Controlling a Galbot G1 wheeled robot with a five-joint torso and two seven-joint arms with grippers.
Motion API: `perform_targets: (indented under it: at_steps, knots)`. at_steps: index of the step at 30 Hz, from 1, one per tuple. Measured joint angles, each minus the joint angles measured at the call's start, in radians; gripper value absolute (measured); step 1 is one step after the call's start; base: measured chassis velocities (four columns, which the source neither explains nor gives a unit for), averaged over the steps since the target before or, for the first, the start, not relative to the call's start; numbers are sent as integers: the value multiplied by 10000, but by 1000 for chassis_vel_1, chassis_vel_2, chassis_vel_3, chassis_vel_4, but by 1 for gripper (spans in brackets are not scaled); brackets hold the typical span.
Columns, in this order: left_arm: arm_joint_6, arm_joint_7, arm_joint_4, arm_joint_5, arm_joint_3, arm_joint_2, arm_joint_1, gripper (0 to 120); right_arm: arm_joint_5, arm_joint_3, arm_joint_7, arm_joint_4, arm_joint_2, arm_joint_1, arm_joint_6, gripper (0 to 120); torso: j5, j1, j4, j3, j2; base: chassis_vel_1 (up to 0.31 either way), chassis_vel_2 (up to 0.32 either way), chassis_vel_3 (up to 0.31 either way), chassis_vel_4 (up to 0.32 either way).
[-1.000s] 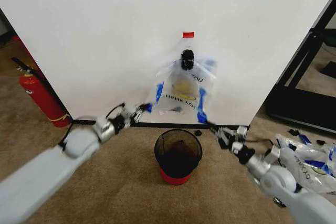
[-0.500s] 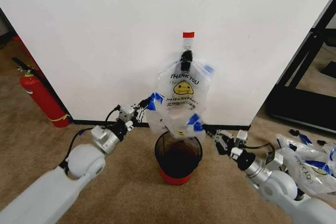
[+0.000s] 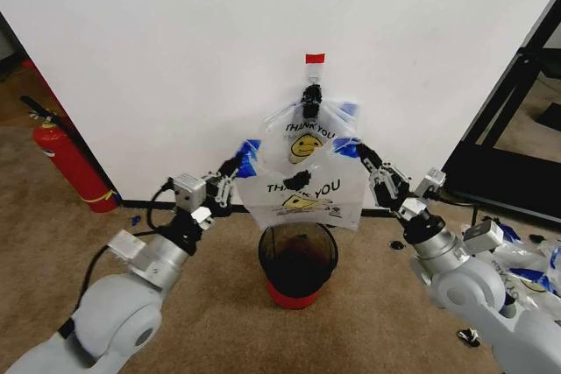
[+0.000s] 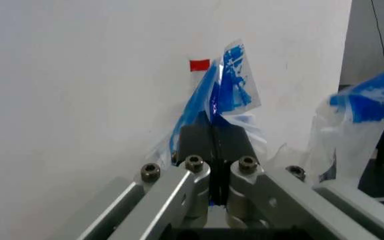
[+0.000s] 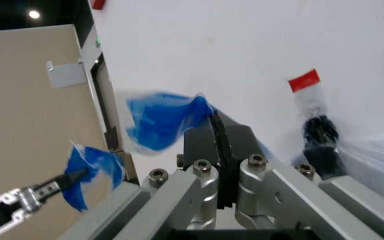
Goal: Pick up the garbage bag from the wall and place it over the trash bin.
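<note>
I hold the garbage bag [image 3: 302,188] stretched directly above the trash bin [image 3: 297,260], left gripper [image 3: 235,166] and right gripper [image 3: 367,159] jaws clamped on its handles (mouth spread sideways).

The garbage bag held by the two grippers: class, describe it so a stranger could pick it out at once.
Start at the white wall and find the black clip under the red tape strip. Below it, above the trash bin, the garbage bag is stretched between the left gripper and right gripper. Another bag hangs from the clip; this one is held by both blue handles.
</note>
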Motion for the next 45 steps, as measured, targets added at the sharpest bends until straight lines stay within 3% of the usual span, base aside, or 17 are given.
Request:
perform_targets:
  at_steps: [7,14,29,36,45]
  knots:
    - [-77,-10,281,89,164,-870,531,0,-423,-237,-123,-469,317,-261,166,0,-1,0,-1,1,-1,0,0,0,0]
    - [-246,19,1173,366,764,-2296,1042,0,-1236,-578,-532,-1185,632,-300,439,0,0,0,-1,1,-1,0,0,0,0]
    - [-88,337,337,-325,985,-3052,1911,0,-1715,108,-2092,-2188,312,41,829,0,1,0,-1,1,-1,0,0,0,0]
    - [-298,801,944,-1633,1248,-3546,1915,0,-2172,-76,-2095,-3161,627,315,1238,0,1,1,0,1,-1,0,0,0,0]
    - [-508,1356,1991,-2544,1682,-3594,1922,0,-2737,-458,-2676,-4076,764,338,1606,0,1,1,0,1,0,0,0,0,0]
